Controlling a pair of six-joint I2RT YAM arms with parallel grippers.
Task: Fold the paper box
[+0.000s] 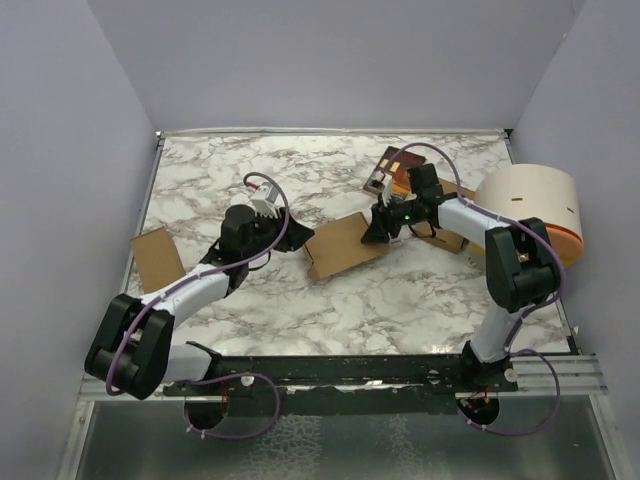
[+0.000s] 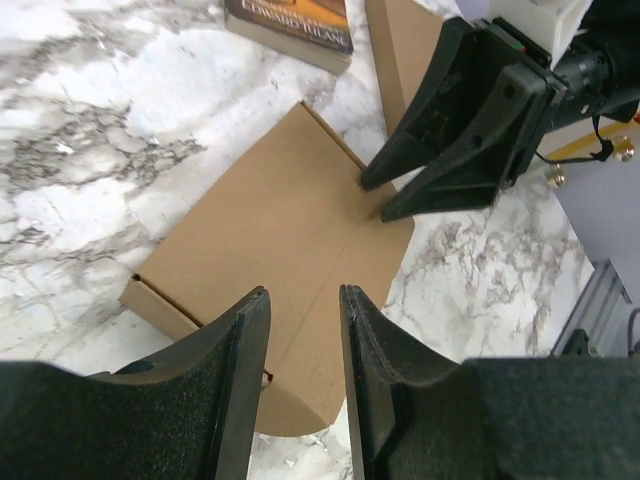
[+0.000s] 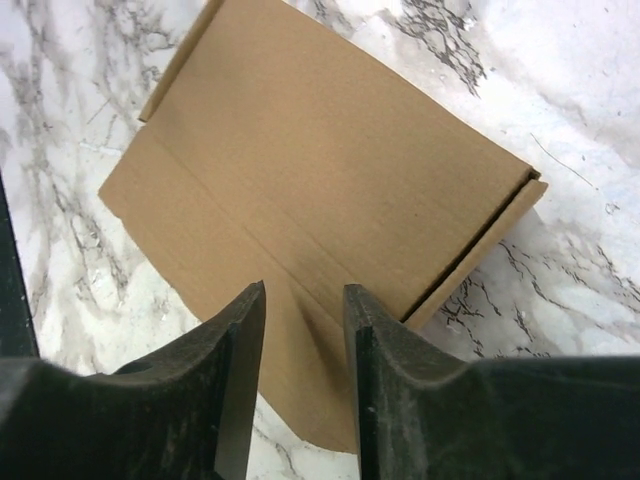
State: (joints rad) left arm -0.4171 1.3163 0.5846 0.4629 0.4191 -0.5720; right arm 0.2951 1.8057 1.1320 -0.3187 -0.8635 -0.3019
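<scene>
- Paper box: plain tan cardboard, lying mid-table between the two grippers. We see a shallow folded body, with a rounded flap spread flat on the marble. Its underside and interior are hidden from us.
- Left gripper: it hangs over the box's rounded flap. The jaws stand released with a narrow gap, and bare cardboard shows through it with nothing pinched. Whether the tips touch the flap we cannot tell, because the fingers cover that spot.
- Right gripper: it sits at the opposite edge of the box, over a crease line. The jaws are likewise parted and grasp nothing. From the left wrist its tips appear to rest on or just above the cardboard, and we cannot tell which.
- Printed book: dark cover, beyond the box and cut off by the frame's top edge. From above, the right arm partly covers it.
- Loose cardboard piece: at the table's left edge, well apart from the box.
- Another cardboard piece: mostly hidden beneath the right arm.
- Round drum: white with an orange band, at the right edge and partly masked by the right arm.
- Marble table: its near edge is mostly visible between the arm bases.
</scene>
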